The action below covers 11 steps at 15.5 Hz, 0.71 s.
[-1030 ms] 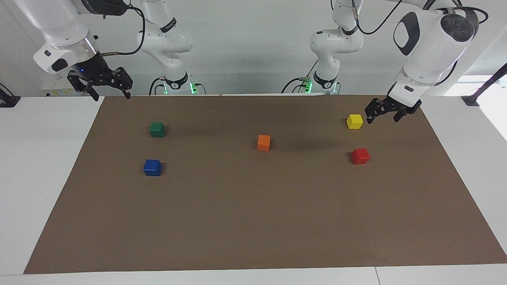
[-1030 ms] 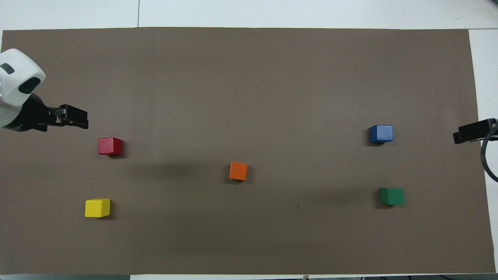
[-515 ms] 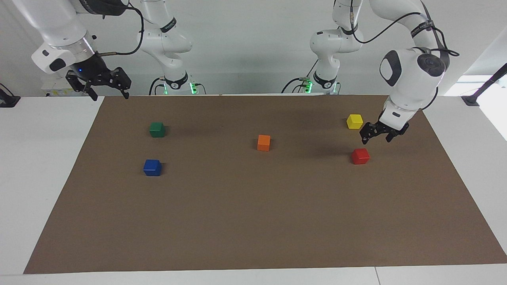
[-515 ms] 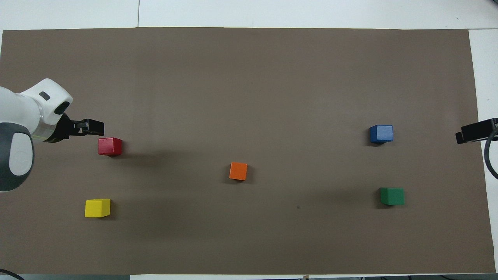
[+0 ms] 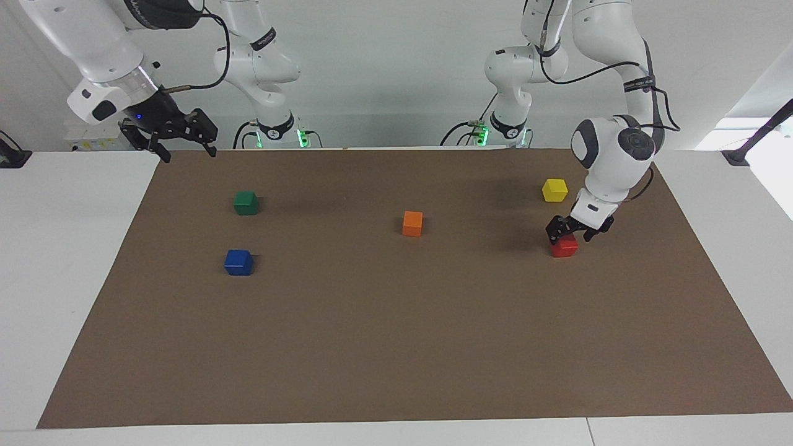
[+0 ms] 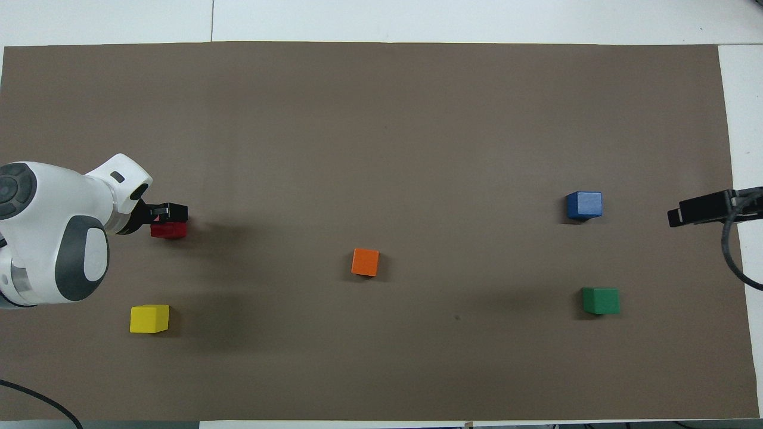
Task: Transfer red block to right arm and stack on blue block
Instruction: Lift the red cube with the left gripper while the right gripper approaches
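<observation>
Brown mat (image 5: pixel 396 347) over white table (image 5: pixel 62 248), pale wall (image 5: pixel 396 74)

A yellow cube (image 5: pixel 554 189) is seen near the brown mat's (image 5: pixel 396 347) corner at the left arm's end, an orange cube (image 5: pixel 412 223) near its middle, and a green cube (image 5: pixel 246 202) toward the right arm's end.

Facing cam sits high across the worktop (image 5: pixel 37 279), looking back at both robots and downward; it takes in the arm bases, the rear wall and the whole brown mat (image 5: pixel 396 347). Overhead cam hangs above the robots' end, aimed forward and steeply down, closer in. Both share the mat w/ its cubes, seen half a turn apart.
</observation>
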{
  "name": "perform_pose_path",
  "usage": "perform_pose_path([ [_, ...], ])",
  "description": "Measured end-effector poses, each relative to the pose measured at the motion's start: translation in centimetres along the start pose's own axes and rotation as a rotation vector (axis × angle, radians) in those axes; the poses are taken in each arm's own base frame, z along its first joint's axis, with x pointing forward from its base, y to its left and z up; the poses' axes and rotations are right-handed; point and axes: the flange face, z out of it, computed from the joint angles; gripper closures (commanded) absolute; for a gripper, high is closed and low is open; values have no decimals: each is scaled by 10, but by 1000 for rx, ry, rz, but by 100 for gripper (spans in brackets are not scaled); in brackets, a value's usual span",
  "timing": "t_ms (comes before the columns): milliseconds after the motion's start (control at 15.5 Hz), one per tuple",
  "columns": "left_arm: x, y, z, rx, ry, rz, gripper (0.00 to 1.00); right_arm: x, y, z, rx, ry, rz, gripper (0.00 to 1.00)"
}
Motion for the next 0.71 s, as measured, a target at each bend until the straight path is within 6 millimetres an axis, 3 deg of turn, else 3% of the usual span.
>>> perform_pose_path([
  [64,-2,0,6,0,3,0,0,-3,-3,10,52,8,0,0],
  [129,-4,0,13,-1,2,0,7,-5,-6,20,107,14,-3,0],
  [193,-6,0,19,-1,-2,0,32,-6,-5,29,168,22,-10,0],
  [257,-7,0,24,-1,-8,0,75,-7,-1,38,234,34,-22,0],
  [322,-8,0,28,-1,-12,-1,100,-7,5,48,304,44,-38,0],
  [515,-7,1,30,-1,-31,-23,100,-10,26,82,533,76,-80,0],
  [708,7,12,-5,-13,-131,-167,100,-10,38,124,799,116,-116,0],
])
